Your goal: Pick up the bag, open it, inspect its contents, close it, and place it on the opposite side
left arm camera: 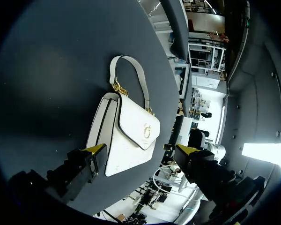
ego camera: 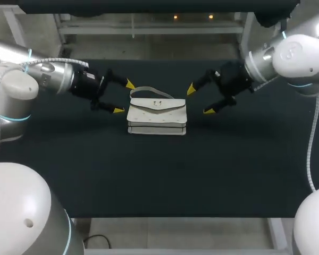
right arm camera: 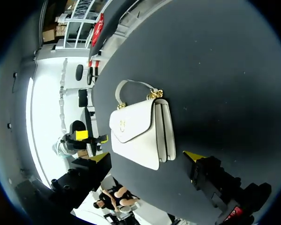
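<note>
Dark table (ego camera: 159, 175), white bag (ego camera: 157, 114), seemingly closed.

The white, rectangular, leather-like handbag (ego camera: 157, 118) has its flap down, so its inside cannot be seen in any view. The side on which it rests is hidden against the black cloth table top (ego camera: 159, 175). In the head view its small gold metal clasp (ego camera: 157, 104) is too small to tell the form. The silver left arm (ego camera: 21, 79) and the silver right arm (ego camera: 292, 53) are cut off by the edges of the head view. The left gripper (ego camera: 124, 97) and the right gripper (ego camera: 200, 100) show only partly in their own wrist views, where the black finger bodies go off into the dark rim.
</note>
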Robot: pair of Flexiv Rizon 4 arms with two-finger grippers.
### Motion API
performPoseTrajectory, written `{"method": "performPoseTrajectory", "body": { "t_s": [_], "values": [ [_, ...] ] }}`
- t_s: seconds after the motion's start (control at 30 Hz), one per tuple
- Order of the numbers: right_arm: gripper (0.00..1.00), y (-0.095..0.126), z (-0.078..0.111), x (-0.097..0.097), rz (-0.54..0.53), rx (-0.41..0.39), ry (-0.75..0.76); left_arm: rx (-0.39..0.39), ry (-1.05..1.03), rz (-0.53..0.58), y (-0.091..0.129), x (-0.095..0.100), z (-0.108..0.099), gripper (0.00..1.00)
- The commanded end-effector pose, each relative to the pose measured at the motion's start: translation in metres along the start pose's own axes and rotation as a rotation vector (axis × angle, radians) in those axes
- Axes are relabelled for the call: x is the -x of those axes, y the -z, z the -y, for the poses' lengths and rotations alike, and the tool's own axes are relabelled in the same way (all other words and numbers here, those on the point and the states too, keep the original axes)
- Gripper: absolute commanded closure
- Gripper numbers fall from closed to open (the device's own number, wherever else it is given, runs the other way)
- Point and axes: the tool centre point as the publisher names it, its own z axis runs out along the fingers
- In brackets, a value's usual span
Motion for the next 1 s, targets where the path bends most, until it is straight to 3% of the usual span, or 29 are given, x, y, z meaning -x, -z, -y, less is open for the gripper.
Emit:
{"method": "performPoseTrajectory", "body": {
  "t_s": [0.03,0.33,0.77,1.0],
  "values": [
    [0.0,-0.002,-0.016,0.005,-0.044,-0.152,-0.007,0.097,-0.018,-0.039,-0.003,0.01,0.018,0.0],
    [0.0,-0.019,-0.018,0.015,-0.178,-0.255,-0.013,0.148,-0.039,-0.107,-0.016,0.009,0.028,0.0],
    [0.0,-0.04,-0.025,0.007,-0.266,-0.251,0.026,0.163,-0.047,-0.112,-0.027,0.012,0.026,0.0],
    [0.0,-0.05,-0.031,0.006,-0.287,-0.261,0.004,0.172,-0.052,-0.129,-0.03,0.011,0.025,0.17]
  ]
}}
